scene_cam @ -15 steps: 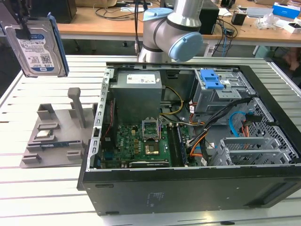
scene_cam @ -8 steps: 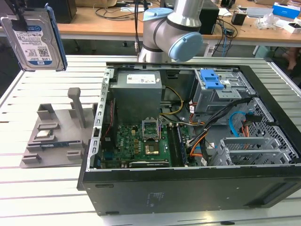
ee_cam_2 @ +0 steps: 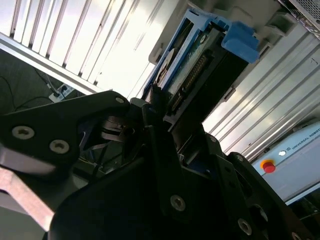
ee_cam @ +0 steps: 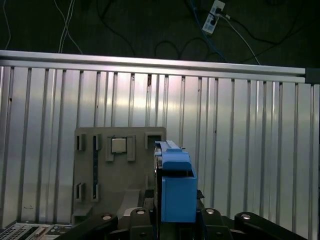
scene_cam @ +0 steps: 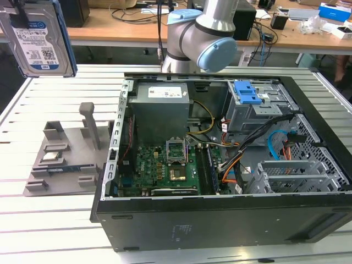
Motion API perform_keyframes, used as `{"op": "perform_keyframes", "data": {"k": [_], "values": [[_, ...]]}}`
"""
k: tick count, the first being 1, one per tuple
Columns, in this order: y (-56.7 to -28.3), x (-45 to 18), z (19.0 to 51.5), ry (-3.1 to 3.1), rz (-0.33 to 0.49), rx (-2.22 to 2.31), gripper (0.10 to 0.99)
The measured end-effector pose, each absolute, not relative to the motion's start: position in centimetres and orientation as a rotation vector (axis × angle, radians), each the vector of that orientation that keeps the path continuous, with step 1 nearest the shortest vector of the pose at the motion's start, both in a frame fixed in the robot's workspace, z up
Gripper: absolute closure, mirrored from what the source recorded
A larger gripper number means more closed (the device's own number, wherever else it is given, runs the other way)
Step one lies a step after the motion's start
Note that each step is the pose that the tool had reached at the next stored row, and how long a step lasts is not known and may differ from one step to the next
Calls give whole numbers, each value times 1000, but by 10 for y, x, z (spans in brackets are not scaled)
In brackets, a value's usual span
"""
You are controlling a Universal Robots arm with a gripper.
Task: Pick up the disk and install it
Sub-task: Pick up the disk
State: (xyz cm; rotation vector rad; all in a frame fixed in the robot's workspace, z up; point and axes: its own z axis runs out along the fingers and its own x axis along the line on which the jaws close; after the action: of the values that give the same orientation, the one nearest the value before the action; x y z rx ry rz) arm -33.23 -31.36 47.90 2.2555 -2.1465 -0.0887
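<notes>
The disk (scene_cam: 36, 41) hangs in the air, upright and well apart from the open computer case (scene_cam: 220, 223). It is out past the case's side on the exterior view's left, with its blue-and-white label turned to that camera. Its blue carrier frame (ee_cam: 175, 187) runs round its edges. The gripper (ee_cam: 174, 216) is clamped on it: in both wrist views the dark fingers (ee_cam_2: 160, 150) press close against the drive's flat faces, and the blue frame end sticks out beyond them.

On the slatted table (scene_cam: 55, 231), just beside the case on the same side as the disk, lies a grey fixture tray (scene_cam: 63, 165). It carries a small square chip (ee_cam: 118, 145) in one pocket; in the first wrist view the tray lies beyond the disk's edge.

Inside the case, the motherboard (scene_cam: 165, 165) lies on the floor, with the grey power-supply box (scene_cam: 162, 107) next to it. The metal drive cage (scene_cam: 258, 113) — blue latch (scene_cam: 248, 92) on top — fills the back right corner. The arm's base (scene_cam: 198, 36) rises behind the case.
</notes>
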Motion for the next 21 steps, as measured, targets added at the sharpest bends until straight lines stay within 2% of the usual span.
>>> {"op": "perform_keyframes", "data": {"k": [11, 21], "values": [[-312, -332, 506, -2145, -92, 2254, 722], [-312, -332, 516, -2145, -92, 2254, 722]]}}
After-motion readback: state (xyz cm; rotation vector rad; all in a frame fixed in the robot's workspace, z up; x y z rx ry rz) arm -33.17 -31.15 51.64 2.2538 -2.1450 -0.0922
